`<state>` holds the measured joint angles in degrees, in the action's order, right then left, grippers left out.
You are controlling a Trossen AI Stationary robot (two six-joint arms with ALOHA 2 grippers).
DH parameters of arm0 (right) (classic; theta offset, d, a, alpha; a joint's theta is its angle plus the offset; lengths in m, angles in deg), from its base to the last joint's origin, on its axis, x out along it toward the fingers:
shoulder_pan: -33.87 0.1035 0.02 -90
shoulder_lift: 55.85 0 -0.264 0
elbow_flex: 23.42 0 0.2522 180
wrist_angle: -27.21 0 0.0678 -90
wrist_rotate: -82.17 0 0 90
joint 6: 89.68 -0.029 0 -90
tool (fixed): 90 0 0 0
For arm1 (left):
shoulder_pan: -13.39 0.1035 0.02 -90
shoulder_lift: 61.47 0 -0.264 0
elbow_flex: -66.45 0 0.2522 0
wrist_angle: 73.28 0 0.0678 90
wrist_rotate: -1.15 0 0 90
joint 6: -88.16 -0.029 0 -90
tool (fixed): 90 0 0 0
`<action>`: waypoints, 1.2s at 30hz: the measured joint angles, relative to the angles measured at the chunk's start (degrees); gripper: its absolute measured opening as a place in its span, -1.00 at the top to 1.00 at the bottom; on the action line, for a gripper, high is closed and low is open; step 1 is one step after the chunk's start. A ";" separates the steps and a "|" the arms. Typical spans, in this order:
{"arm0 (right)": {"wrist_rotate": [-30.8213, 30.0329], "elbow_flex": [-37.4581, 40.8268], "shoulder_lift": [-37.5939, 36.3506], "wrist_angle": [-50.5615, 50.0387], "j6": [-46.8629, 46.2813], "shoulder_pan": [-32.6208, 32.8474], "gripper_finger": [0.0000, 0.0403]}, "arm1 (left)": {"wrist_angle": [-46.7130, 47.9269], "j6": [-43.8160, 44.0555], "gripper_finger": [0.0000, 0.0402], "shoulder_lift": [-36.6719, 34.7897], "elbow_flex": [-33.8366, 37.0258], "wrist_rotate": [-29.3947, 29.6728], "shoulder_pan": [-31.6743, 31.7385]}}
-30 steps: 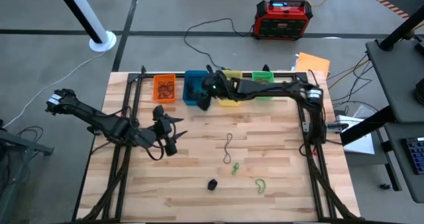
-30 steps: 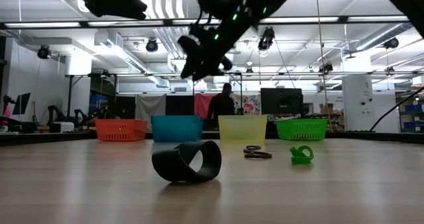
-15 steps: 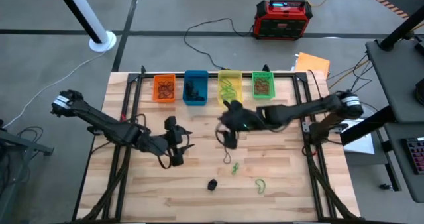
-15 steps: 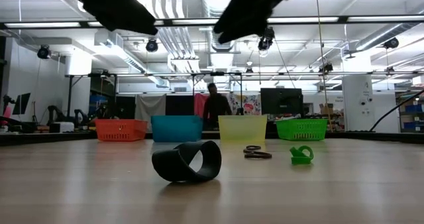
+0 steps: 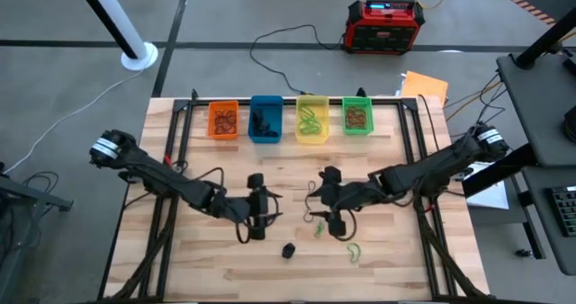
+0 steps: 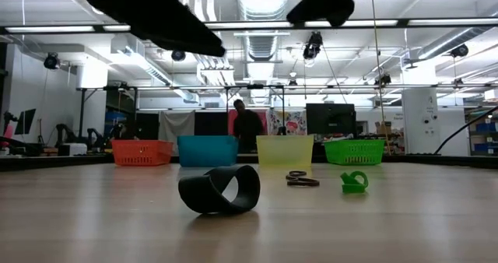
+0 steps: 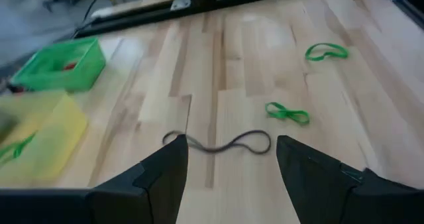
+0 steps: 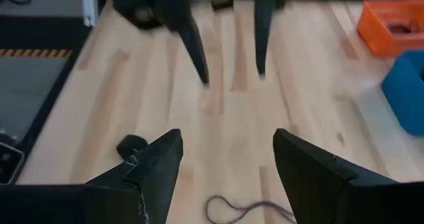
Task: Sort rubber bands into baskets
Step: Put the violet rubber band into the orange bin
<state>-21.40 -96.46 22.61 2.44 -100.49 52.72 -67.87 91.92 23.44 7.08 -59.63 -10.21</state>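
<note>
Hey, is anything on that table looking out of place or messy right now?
Only the unsorted bands: a dark rubber band, two green bands and a black clump lie loose on the table. The baskets stand in a neat row.

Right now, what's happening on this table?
Two arms are sorting rubber bands into four baskets at the table's far edge. Both the left pincer and the right pincer hang open and empty over the middle. A dark band, two green bands and a black clump lie loose.
</note>
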 joint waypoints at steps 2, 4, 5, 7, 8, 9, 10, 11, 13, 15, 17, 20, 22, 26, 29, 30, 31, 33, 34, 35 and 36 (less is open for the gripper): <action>-0.83 1.23 -1.60 1.62 0.98 0.62 -0.15 | -2.51 -2.56 -0.07 2.24 -0.33 0.01 0.59; -3.11 2.74 -3.40 3.48 1.62 0.97 -0.15 | -4.72 -4.50 -0.07 4.12 -0.42 0.09 1.44; -4.07 3.61 -4.27 4.24 1.99 1.04 -0.15 | -5.93 -5.42 -0.07 5.09 -0.46 0.09 1.87; -4.73 5.56 -5.86 6.98 2.92 1.03 -0.15 | -8.01 -6.72 -0.07 7.23 -0.43 0.10 2.66; -4.72 6.63 -6.53 8.45 3.39 1.01 -0.15 | -9.87 -7.11 -0.07 8.41 -0.43 0.01 3.04; -4.77 7.54 -7.03 9.89 3.98 0.99 -0.15 | -11.71 -7.30 -0.07 9.52 -0.43 -0.34 3.44; -4.82 8.41 -7.53 11.65 4.51 0.89 -0.15 | -13.23 -7.44 -0.07 10.60 -0.43 -1.09 3.80; -4.81 9.34 -8.08 13.34 4.88 0.89 -0.15 | -13.91 -7.53 -0.07 11.47 -0.62 -1.73 4.12; -4.86 10.99 -8.82 15.81 5.36 0.89 -0.15 | -14.00 -7.56 -0.07 13.30 -1.66 -1.83 4.74; -4.85 12.08 -9.19 17.60 5.49 0.89 -0.15 | -13.68 -7.36 -0.07 15.06 -2.72 -1.91 5.47; -4.89 12.67 -9.23 18.18 5.46 0.89 -0.15 | -14.14 -6.77 -0.07 17.10 -4.29 -2.40 6.23; -5.02 13.09 -9.03 19.07 5.45 0.87 -0.15 | -14.42 -7.15 -0.07 20.22 -6.17 -5.35 7.32; -5.06 13.26 -9.03 19.19 4.83 0.87 -0.15 | -15.00 -7.33 -0.07 22.17 -6.59 -6.78 8.24; -5.06 13.46 -9.03 19.05 4.81 0.87 -0.15 | -16.37 -5.81 -0.07 25.73 -7.17 -10.39 10.74; -5.08 13.49 -9.01 19.07 4.88 0.87 -0.15 | -18.25 -5.70 -0.07 28.03 -7.25 -10.45 11.82; -5.08 13.57 -9.01 19.05 4.92 0.87 -0.15 | -19.42 -5.68 -0.07 28.66 -7.26 -11.03 11.92; -5.08 13.65 -9.01 18.95 5.23 0.85 -0.15 | -19.70 -5.67 -0.07 29.05 -7.28 -12.55 11.92; -5.08 13.67 -9.01 19.04 5.44 0.77 -0.15 | -19.70 -5.68 -0.07 30.10 -7.41 -15.38 12.01; -5.08 13.67 -9.01 18.99 5.47 0.74 -0.15 | -19.65 -5.69 -0.07 30.58 -7.62 -15.50 11.99; -5.10 13.67 -9.01 19.02 5.47 0.71 -0.15 | -19.43 -5.73 -0.08 30.97 -7.66 -15.47 12.00; -5.09 13.71 -9.01 18.97 5.49 0.60 -0.15 | -19.20 -5.77 -0.09 31.30 -7.88 -15.35 12.13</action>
<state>-26.49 -82.75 13.60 21.41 -95.00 53.32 -87.08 86.16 54.74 -0.80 -74.98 1.92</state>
